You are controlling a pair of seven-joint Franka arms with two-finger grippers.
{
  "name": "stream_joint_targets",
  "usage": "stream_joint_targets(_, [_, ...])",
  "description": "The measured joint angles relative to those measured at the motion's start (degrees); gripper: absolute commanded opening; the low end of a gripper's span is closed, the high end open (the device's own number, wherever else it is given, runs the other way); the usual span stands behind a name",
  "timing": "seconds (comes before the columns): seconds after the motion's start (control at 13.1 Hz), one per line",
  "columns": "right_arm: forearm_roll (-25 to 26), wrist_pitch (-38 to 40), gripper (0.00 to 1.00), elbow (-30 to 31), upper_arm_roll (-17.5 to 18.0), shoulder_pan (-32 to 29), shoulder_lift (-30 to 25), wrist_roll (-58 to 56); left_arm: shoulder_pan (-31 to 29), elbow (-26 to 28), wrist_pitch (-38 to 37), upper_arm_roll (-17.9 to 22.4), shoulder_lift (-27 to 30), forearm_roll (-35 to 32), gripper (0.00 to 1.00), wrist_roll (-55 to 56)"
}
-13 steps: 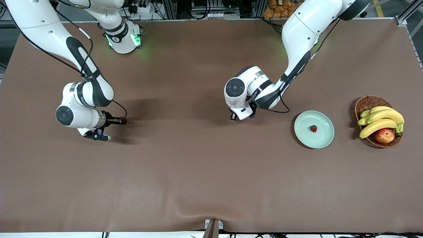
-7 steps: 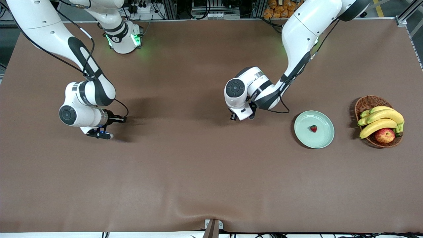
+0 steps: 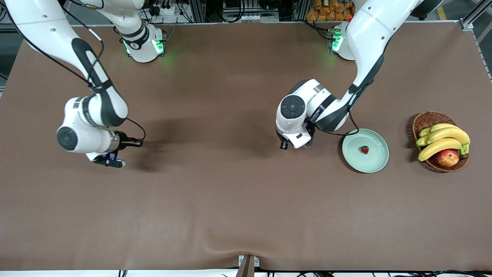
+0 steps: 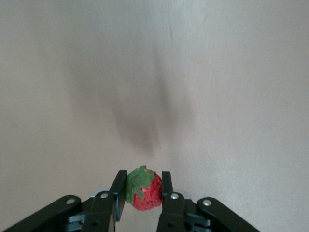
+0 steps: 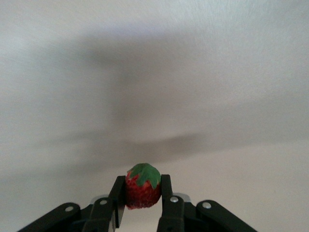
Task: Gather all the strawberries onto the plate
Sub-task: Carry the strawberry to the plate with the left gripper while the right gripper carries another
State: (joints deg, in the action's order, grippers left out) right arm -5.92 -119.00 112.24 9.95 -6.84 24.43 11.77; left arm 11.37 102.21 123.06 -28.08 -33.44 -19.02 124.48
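Note:
The pale mint-green plate (image 3: pixel 371 163) lies on the brown table toward the left arm's end, with one strawberry (image 3: pixel 364 149) on it. My left gripper (image 4: pixel 143 187) is shut on a second strawberry (image 4: pixel 145 189). In the front view it is hidden under the left arm's hand (image 3: pixel 294 132), which hangs over the table just beside the plate's rim. My right gripper (image 5: pixel 143 187) is shut on a third strawberry (image 5: pixel 143 189). It hangs under the right arm's hand (image 3: pixel 86 134) over the table near the right arm's end.
A brown wicker basket (image 3: pixel 426 119) with bananas (image 3: pixel 442 140) and a red-yellow apple (image 3: pixel 447 157) stands beside the plate, closer to the left arm's end. The table's front edge runs along the bottom of the front view.
The left arm has carried its strawberry sideways toward the plate and now hangs next to its rim. The right arm's hand has shifted slightly toward its own end of the table.

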Motion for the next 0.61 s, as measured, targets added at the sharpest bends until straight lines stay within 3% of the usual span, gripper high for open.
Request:
stream_joint_targets(0.31, [-11.3, 5.4, 0.00, -8.4, 0.0, 2.0, 0.9, 4.2, -8.3, 0.0, -14.8, 0.0, 3.8, -0.1, 0.00, -20.1])
stream_joint_targets(0.61, [-19.9, 3.2, 0.00, -14.0, 0.3, 11.0, 5.1, 18.4, -15.5, 0.2, -19.4, 0.0, 4.8, -0.1, 0.00, -43.4])
